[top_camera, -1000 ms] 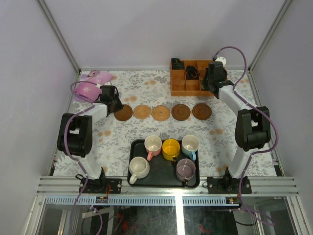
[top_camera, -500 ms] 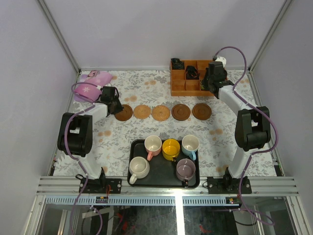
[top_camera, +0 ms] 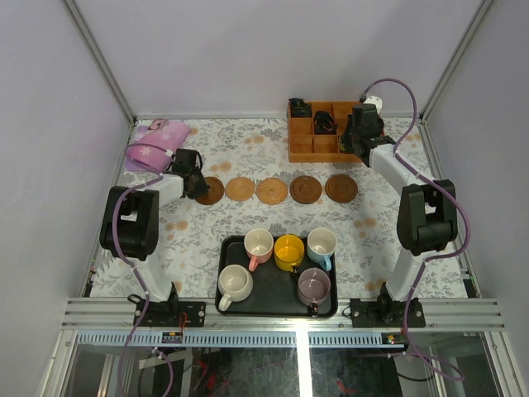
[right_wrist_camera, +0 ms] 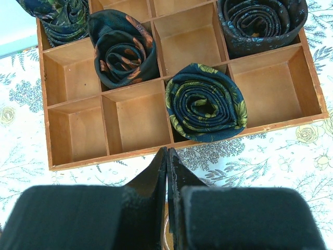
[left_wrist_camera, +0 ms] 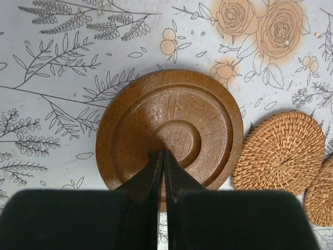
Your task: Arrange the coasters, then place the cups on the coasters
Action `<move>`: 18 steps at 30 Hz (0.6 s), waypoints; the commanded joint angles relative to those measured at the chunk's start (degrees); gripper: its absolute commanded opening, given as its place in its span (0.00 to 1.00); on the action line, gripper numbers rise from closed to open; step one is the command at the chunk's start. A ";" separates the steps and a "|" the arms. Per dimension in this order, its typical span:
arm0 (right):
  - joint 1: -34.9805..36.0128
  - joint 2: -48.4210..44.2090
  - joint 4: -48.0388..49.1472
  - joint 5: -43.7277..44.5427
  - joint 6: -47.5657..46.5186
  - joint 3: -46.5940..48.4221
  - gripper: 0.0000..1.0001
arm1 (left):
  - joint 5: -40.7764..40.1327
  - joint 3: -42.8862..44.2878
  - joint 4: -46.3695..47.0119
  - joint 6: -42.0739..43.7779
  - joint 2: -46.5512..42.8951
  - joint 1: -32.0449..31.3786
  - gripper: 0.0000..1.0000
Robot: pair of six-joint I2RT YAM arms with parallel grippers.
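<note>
— Where is the left gripper [left_wrist_camera: 164, 153] against the coasters?
— Its jaws are pressed together with nothing between them. The tips hang over the middle of the dark wooden coaster [left_wrist_camera: 169, 130], leftmost in the row of five. A woven coaster [left_wrist_camera: 283, 151] lies just beside it on the right. I cannot tell whether the tips touch the wood.
— And the cups?
— All five sit in the black tray [top_camera: 277, 313] near the bases, well apart from both grippers. The cream cup [top_camera: 235, 283] and mauve cup [top_camera: 314, 286] are nearest the bases; the pink cup [top_camera: 259, 243], yellow cup [top_camera: 289, 248] and blue cup [top_camera: 321, 243] are behind them.
— The left arm [top_camera: 132, 223]?
— Elbow raised, forearm reaching forward and rightward, wrist pointing down.
— The right one?
— The right gripper [right_wrist_camera: 166, 151] is closed too, and empty. It hangs above the tablecloth at the near edge of the orange compartment box [right_wrist_camera: 130, 120], beyond the rightmost coaster [top_camera: 340, 188]. Its arm stretches far forward.
</note>
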 commanded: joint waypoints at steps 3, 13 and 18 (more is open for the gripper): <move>-0.26 -1.08 1.10 -1.08 1.03 1.43 0.00 | -2.12 0.66 -1.91 -0.34 0.56 0.32 0.00; -0.22 -0.53 0.70 -2.19 1.33 1.38 0.01 | -3.32 0.38 -2.08 -0.78 0.03 0.36 0.00; -0.25 -0.46 0.31 -2.61 1.26 1.22 0.01 | -4.38 1.06 -2.23 -0.62 0.23 0.38 0.00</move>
